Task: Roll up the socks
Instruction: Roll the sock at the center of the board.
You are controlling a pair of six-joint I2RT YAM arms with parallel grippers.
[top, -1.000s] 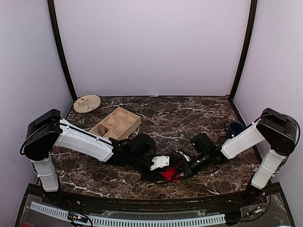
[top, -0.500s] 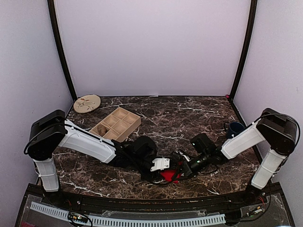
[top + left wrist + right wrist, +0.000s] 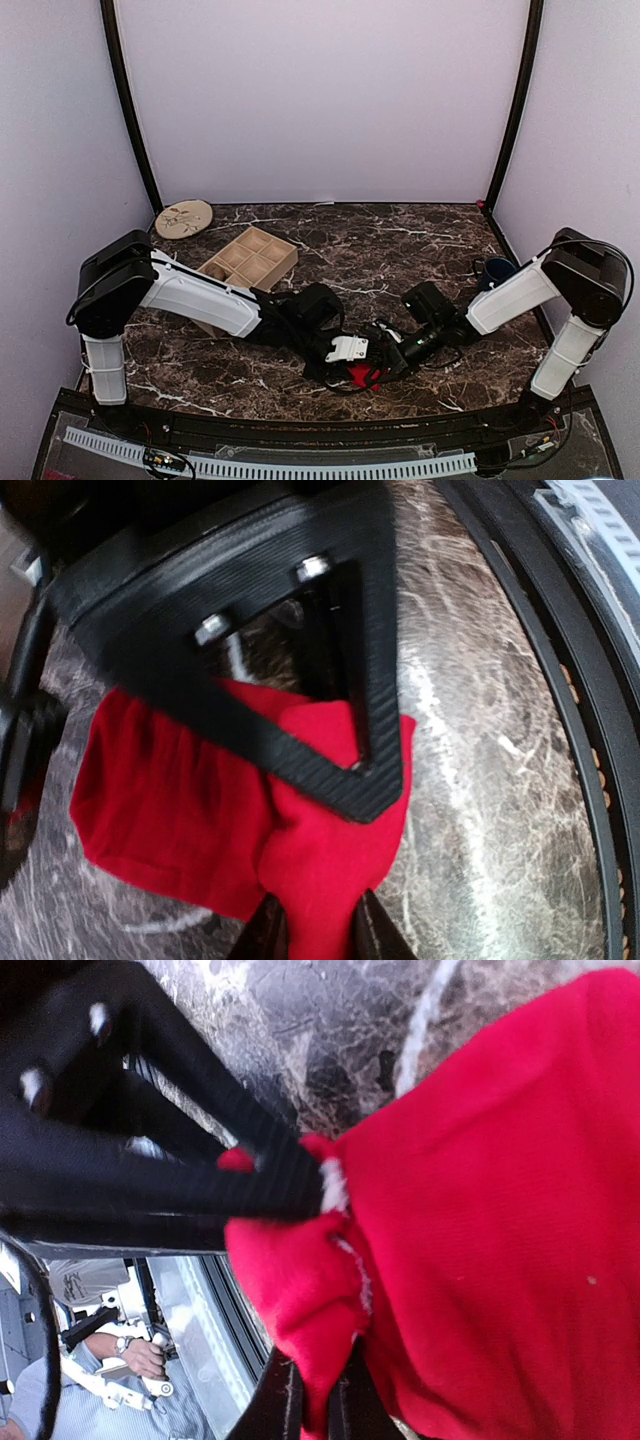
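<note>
The red sock [image 3: 362, 376] is laid on the dark stone table [image 3: 420, 240], close to the front edge. It is bright red and soft. It is bunched and folded over, not spread flat. A small white bit [image 3: 335, 1192] is seen at one folded edge. One fold is pinched by the left gripper [image 3: 318, 932], and another fold is pinched by the right gripper [image 3: 318, 1400].

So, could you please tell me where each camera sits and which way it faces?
Top external: above and behind the bases, looking down at the table; the left arm and right arm show.
Left wrist: looks along the left tool at the red sock.
Right wrist: looks along the right tool.
Shared: both wrist views show that sock pinched.
</note>
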